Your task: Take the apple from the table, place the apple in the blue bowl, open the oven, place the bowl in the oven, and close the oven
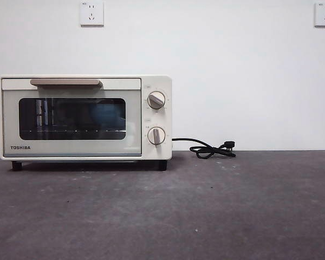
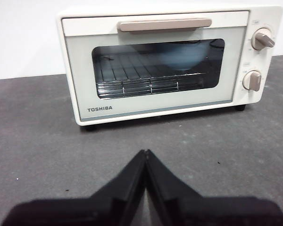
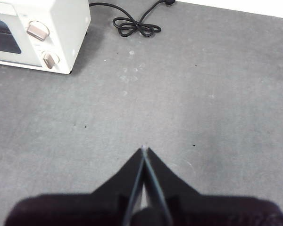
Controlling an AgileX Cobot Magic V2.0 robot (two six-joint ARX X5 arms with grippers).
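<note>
I see the oven door closed ahead of my clenched, empty left gripper, the bowl inside behind the glass, apple not visible; the right gripper is also clenched, so the task looks finished.

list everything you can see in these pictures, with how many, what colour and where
oven: one, cream-white, door closed, left part of the table, by the wall
blue bowl: one, blue, inside the oven on its rack, seen through the glass; contents not visible
cord: one, black, coiled on the table right of the oven, unplugged
table: one, dark grey
wall sockets: two, white, high on the wall
left gripper: one, black, shut, above the table facing the oven door
right gripper: one, black, shut, above bare table right of the oven
</note>
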